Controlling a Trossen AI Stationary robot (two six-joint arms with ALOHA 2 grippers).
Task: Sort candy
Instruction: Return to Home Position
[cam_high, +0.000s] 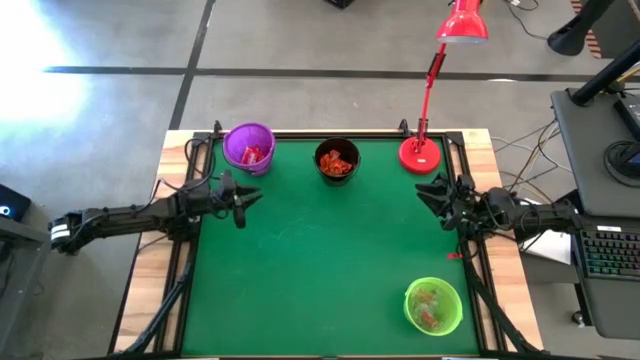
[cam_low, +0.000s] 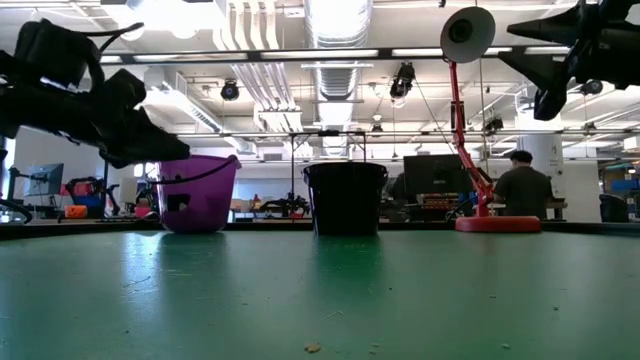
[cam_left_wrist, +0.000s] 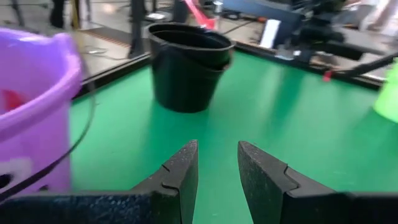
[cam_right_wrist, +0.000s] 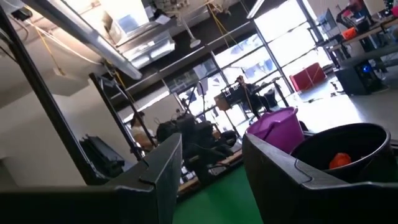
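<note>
Candy (cam_high: 338, 165): you see small crinkly wrapped pieces, red-orange in the black cup (cam_high: 319, 153), red in the purple cup (cam_high: 230, 140), greenish and red in the green cup (cam_high: 458, 300).
Cups: smooth round plastic pails on a matte green mat (cam_high: 320, 260).
Left gripper (cam_high: 248, 203): raised beside the purple cup, fingers slightly apart, empty.
Right gripper (cam_high: 428, 192): raised near the red lamp base (cam_high: 420, 155), fingers parted, empty.
Views: your high view best shows the cups' fill. The right wrist view shows one orange piece at the black rim.

Red candy (cam_high: 338, 166), purple cup (cam_high: 232, 142) — green table (cam_high: 320, 260)
</note>
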